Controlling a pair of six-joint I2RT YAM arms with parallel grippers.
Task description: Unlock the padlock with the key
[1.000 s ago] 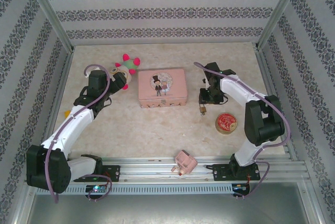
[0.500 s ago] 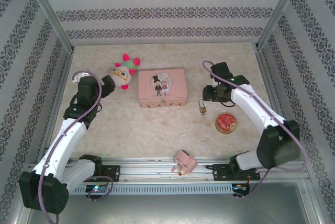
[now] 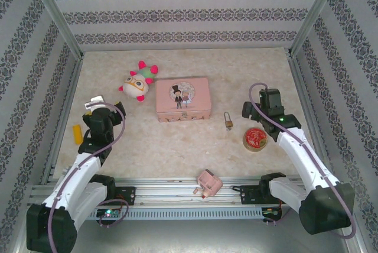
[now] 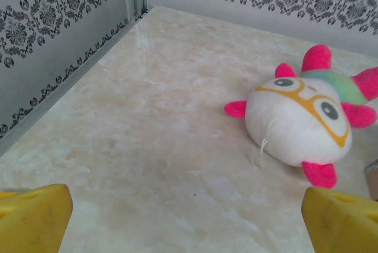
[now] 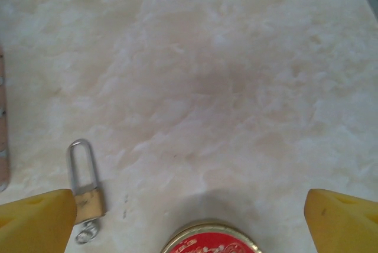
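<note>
The small brass padlock (image 3: 227, 122) (image 5: 87, 201) lies flat on the table, right of the pink tin, with its silver shackle (image 5: 80, 159) pointing away from me. A small silvery metal piece (image 5: 87, 231) sits at its base; I cannot tell if it is the key. My right gripper (image 3: 255, 111) (image 5: 189, 220) is open, to the right of the padlock and apart from it, with nothing between its yellow fingertips (image 5: 35, 220). My left gripper (image 3: 95, 106) (image 4: 188, 220) hangs open over bare table at the left.
A pink illustrated tin (image 3: 183, 99) stands mid-table. A white and pink plush toy (image 3: 137, 84) (image 4: 301, 123) lies to its left. A round red tin (image 3: 256, 138) (image 5: 209, 246) sits just below my right gripper. A pink plug block (image 3: 208, 182) is at the near edge, and a small yellow item (image 3: 77, 133) lies by the left wall.
The left arm has drawn back toward the near edge. The right gripper left the padlock and moved right; the left moved away from the plush toy. The padlock stayed put.
</note>
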